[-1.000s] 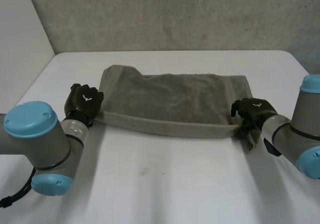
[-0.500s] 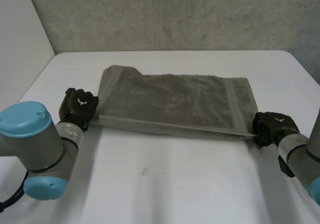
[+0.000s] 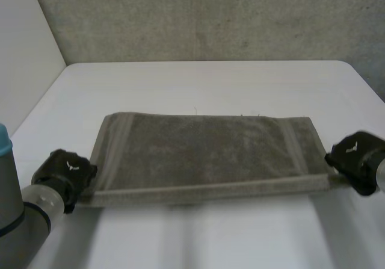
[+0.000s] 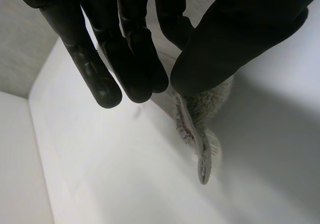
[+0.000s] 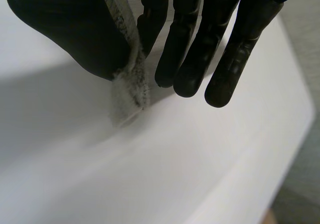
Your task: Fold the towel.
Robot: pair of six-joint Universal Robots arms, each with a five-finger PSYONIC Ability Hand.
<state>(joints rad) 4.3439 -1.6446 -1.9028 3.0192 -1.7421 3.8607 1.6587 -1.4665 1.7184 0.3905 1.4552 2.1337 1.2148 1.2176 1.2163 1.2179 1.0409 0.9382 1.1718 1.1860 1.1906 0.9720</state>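
A grey-brown towel [image 3: 204,154] is stretched flat and wide across the white table, its near edge lifted and pulled taut between both hands. My left hand [image 3: 65,174] is shut on the towel's near left corner; in the left wrist view the thumb [image 4: 235,38] pinches the cloth [image 4: 200,119] against the fingers [image 4: 125,58], and a strip of it hangs down. My right hand [image 3: 356,157] is shut on the near right corner; in the right wrist view the towel's hem [image 5: 129,83] is squeezed between thumb [image 5: 65,28] and fingers [image 5: 195,43].
The white table [image 3: 210,82] runs back to a grey concrete wall [image 3: 210,16]. A white panel [image 3: 24,58] stands at the far left. The table's right edge [image 5: 280,149] lies close beside my right hand.
Both hands have drawn toward the table's near edge and moved apart, pulling the towel with them. The towel went from bunched to flat and taut. The right hand closed on its corner.
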